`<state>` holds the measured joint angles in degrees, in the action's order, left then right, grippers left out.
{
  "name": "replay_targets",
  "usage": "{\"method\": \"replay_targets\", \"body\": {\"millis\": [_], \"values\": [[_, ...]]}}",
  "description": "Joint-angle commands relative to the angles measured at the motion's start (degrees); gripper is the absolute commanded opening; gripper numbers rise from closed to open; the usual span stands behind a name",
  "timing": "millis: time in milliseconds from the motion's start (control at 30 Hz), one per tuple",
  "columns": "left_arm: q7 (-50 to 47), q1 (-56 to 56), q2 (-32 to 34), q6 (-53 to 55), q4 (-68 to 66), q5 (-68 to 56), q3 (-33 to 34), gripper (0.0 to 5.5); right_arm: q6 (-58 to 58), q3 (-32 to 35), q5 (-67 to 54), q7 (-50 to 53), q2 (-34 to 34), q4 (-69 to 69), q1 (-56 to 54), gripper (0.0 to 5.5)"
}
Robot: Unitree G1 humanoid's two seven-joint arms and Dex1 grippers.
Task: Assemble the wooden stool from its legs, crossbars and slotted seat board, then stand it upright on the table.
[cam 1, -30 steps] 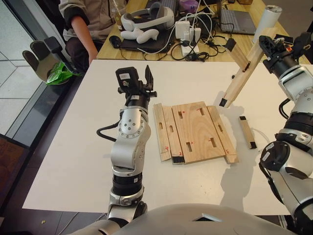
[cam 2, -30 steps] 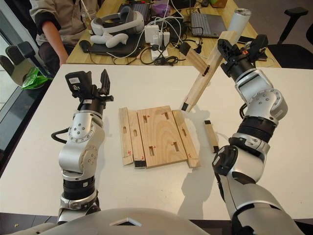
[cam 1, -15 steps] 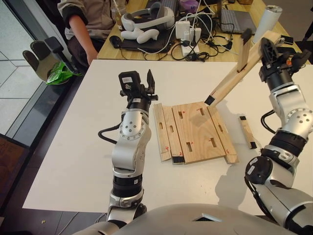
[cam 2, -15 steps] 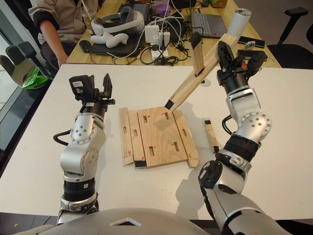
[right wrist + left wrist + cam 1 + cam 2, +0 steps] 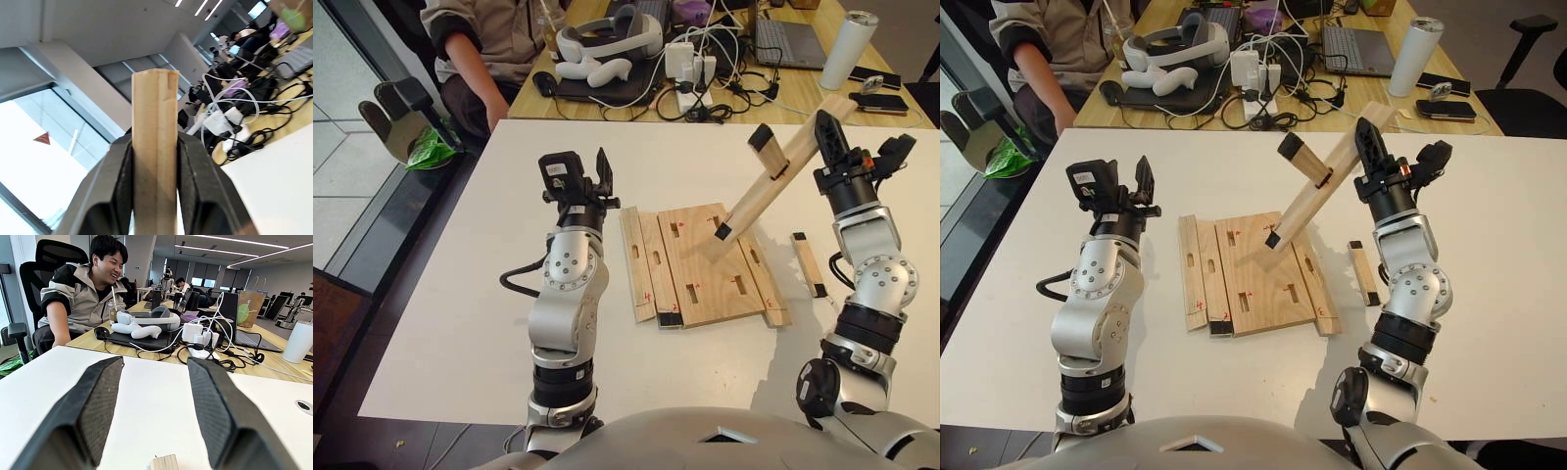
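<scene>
Right gripper point(image 5: 826, 139): clamped on the upper part of the leg point(image 5: 773, 183), above the right side of the table point(image 5: 450, 294).
Leg: tilted, its black-tipped lower end down over the far right part of the seat board point(image 5: 705, 266); I cannot tell if it touches.
Short crossbar point(image 5: 766, 149): stuck in the leg, jutting up.
Seat board: flat at mid-table, slats point(image 5: 644, 262) lying against its sides.
Loose bar point(image 5: 808, 264): flat, just right of the board.
Left gripper point(image 5: 155, 367): fingers spread, empty, left of the slats, well apart from the leg.

Slotted seat board point(image 5: 710, 266) flat; leg point(image 5: 756, 203) with crossbar point(image 5: 766, 148) tilted, black tip over it; loose crossbar point(image 5: 808, 264) alongside
</scene>
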<state>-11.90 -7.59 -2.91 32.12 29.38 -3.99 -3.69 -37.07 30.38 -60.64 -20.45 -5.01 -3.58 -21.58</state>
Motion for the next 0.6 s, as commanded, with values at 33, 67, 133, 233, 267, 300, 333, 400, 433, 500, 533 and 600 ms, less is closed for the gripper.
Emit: {"method": "replay_targets", "body": {"millis": [33, 67, 133, 233, 267, 300, 333, 400, 433, 500, 533, 600], "values": [[-0.6, 0.4, -2.0, -0.4, -0.4, 0.7, -0.4, 2.43, -6.4, 2.2, -13.4, 1.0, -2.1, -1.3, 0.1, 1.01], [-0.7, 0.2, -2.1, -0.7, -0.6, 0.7, -0.4, 2.43, -7.6, 2.8, -16.9, 2.0, -2.3, -0.8, -0.2, 1.01], [-0.7, -0.1, -2.2, -1.0, -1.0, 0.6, -0.5, 2.43, -9.1, 3.5, -22.6, 3.7, -2.9, -0.1, -0.7, 1.01], [-0.5, -0.1, -2.0, -1.4, -1.3, 0.4, -0.7, 2.43, -10.3, 3.5, -30.3, 6.1, -3.6, 0.5, -0.6, 1.01], [-0.5, -0.1, -1.9, -1.5, -1.4, 0.4, -0.7, 2.43, -10.6, 3.1, -31.7, 6.5, -3.9, 0.5, -0.3, 1.01], [-0.4, -0.2, -1.9, -1.6, -1.5, 0.4, -0.5, 2.43, -10.7, 2.8, -32.8, 6.9, -4.1, 0.5, -0.2, 1.01], [-0.5, -0.4, -1.8, -1.6, -1.5, 0.4, -0.4, 2.43, -10.6, 2.3, -33.1, 7.1, -4.4, 0.4, -0.2, 1.01], [-0.6, -0.4, -1.7, -1.5, -1.1, 0.3, -0.1, 2.43, -10.0, 0.5, -30.1, 6.7, -5.5, -0.6, 0.5, 1.01], [-0.6, -0.3, -1.6, -1.2, -0.6, 0.4, 0.0, 2.43, -8.3, -1.2, -25.2, 6.4, -6.3, -2.0, 1.1, 1.01], [-0.7, 1.4, -1.5, -0.9, 0.7, 0.4, 0.0, 2.43, -7.5, -5.4, -19.0, 8.1, -6.6, -8.4, 4.3, 1.01], [-0.7, 2.2, -1.4, -0.7, 1.1, 0.5, -0.2, 2.43, -7.8, -7.0, -18.1, 9.1, -6.4, -11.9, 6.5, 1.01], [-0.6, 3.1, -1.2, -0.1, 2.3, 0.5, -0.4, 2.43, -7.9, -8.2, -17.8, 12.1, -6.3, -18.3, 11.5, 1.01]]}}
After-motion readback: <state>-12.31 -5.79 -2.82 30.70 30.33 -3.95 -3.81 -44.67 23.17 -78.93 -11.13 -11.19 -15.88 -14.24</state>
